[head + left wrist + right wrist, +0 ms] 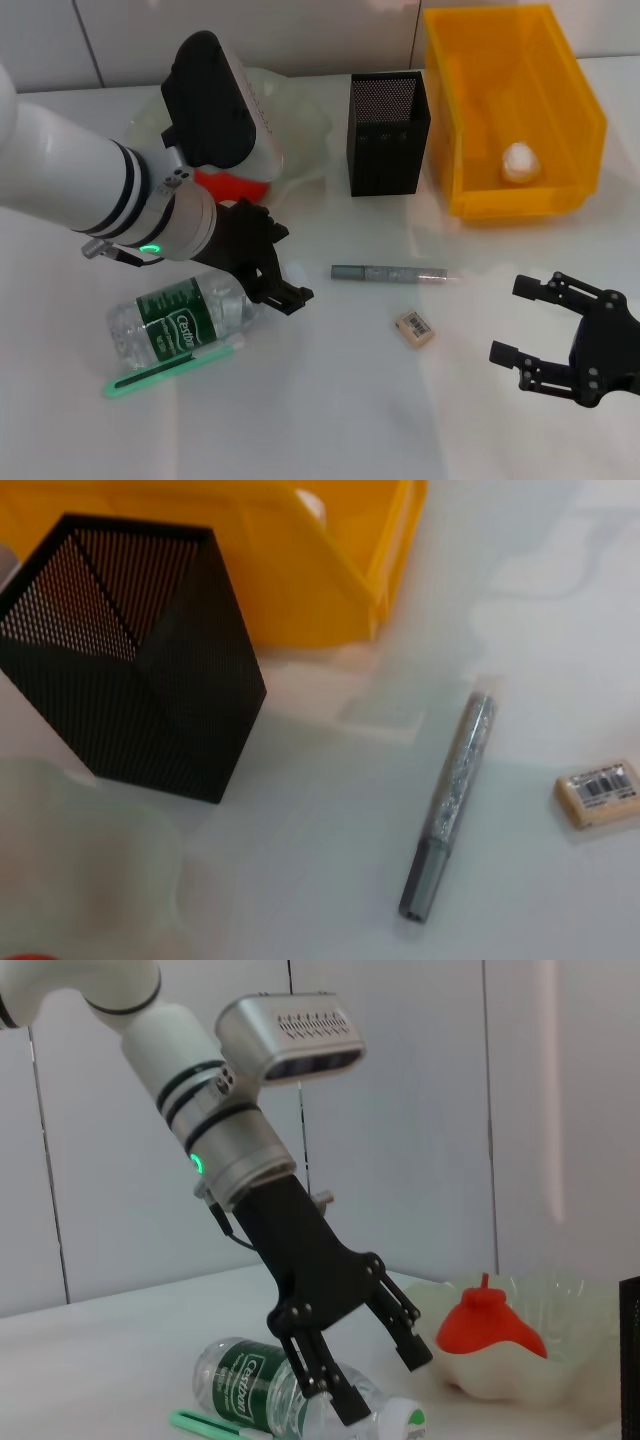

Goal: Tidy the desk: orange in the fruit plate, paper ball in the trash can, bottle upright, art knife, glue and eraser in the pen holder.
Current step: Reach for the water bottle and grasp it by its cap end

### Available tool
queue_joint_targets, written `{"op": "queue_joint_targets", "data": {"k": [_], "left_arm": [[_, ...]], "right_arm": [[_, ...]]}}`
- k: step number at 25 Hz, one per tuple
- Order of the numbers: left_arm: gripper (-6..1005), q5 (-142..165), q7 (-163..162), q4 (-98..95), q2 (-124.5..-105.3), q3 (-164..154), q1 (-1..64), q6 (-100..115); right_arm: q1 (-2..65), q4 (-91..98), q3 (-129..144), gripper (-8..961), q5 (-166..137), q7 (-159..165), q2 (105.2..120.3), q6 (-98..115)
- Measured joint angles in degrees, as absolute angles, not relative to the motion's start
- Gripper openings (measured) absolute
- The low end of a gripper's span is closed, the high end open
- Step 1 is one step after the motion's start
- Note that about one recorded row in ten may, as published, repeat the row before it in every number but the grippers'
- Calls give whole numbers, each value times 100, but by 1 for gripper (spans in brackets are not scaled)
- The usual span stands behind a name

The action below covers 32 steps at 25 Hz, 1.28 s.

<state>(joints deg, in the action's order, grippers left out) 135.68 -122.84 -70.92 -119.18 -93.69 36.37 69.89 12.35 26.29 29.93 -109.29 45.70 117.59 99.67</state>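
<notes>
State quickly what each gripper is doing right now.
Left gripper: open, fingers hanging above the cap end of the lying clear plastic green-labelled bottle.
Right gripper: open, holding nothing.

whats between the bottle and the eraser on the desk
In the head view, the grey glue stick lies between the bottle and the eraser, slightly farther back; the open left gripper hangs over the bottle's end.

**Materials in front of me**

The surface [330,400] looks smooth, white and faintly glossy. The trash can [560,190] is shiny yellow plastic; the pen holder [388,150] is matt black metal mesh. The bottle [175,320] is clear, ridged plastic with a glossy green label. My left gripper [272,262] is matt black. The fruit plate [520,1375] looks translucent and glassy.
</notes>
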Motion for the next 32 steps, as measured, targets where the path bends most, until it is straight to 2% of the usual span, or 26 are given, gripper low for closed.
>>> {"op": "queue_joint_targets", "data": {"k": [14,32], "left_arm": [[700,13393,-12216,-5868,-11918,-9547,4036,6311],[687,13241,-12214,-5653,-11918,-9835,4092,5910]], "right_arm": [[1265,2635,2997,817,-11003,4570,11781,9966],[1213,2637,2997,817,-11074,4563,11795,9967]]}}
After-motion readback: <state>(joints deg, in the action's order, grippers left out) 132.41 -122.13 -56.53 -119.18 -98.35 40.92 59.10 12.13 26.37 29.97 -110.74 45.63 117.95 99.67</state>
